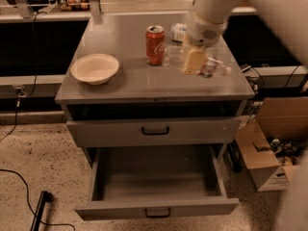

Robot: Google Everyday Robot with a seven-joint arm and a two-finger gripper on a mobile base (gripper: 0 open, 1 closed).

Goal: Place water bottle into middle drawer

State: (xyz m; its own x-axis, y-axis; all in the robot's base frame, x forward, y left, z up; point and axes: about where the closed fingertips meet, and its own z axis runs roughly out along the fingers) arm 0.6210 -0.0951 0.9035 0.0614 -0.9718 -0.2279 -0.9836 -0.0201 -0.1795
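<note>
Two drawers: the middle drawer (pixel 156 179) stands pulled out, under the upper drawer (pixel 106 131).
Pincer (pixel 194 61): over the right part of the tabletop (pixel 125 37), fingers clamped on the water bottle (pixel 216 67).
Water bottle: held sideways, just right of the red can (pixel 155 44).
Bowl (pixel 95 68): on the tabletop, left side.

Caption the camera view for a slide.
Hand grips clear crinkled plastic water bottle over grey cabinet top; lower grey metal drawer open.
</note>
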